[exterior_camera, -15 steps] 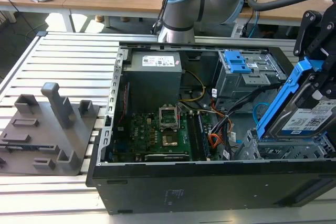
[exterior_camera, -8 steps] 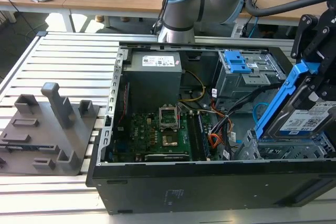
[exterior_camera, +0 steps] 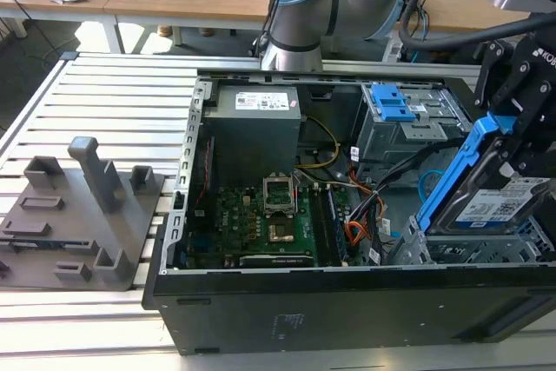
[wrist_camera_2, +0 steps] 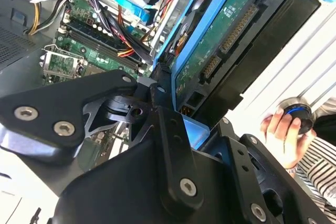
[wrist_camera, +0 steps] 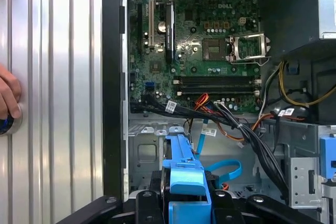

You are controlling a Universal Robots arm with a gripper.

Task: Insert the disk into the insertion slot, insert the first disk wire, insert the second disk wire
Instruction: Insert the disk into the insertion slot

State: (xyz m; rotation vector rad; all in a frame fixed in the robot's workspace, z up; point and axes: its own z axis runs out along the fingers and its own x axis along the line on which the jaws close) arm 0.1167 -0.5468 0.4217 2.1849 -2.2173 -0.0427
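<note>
Gripper (exterior_camera: 514, 149): part open on the disk (exterior_camera: 495, 206), gripping its blue carrier.
Pose: tilted, low end at the insertion slot (exterior_camera: 473, 251).
Edges: cables (exterior_camera: 369, 206) just beside; case wall (exterior_camera: 347, 301) near.

disk (exterior_camera: 499, 206) w/ blue plastic frame; insertion slot (exterior_camera: 486, 249) grey metal.

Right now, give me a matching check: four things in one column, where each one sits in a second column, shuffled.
1. the disk
2. the insertion slot
3. power supply
4. grey fixture block

A. on the slatted table, outside the case
B. tilted, gripped in the hand
C. at the case's far wall, behind the motherboard
D. just under the tilted disk, at the exterior view's right

Pairs: 1-B, 2-D, 3-C, 4-A.
</note>
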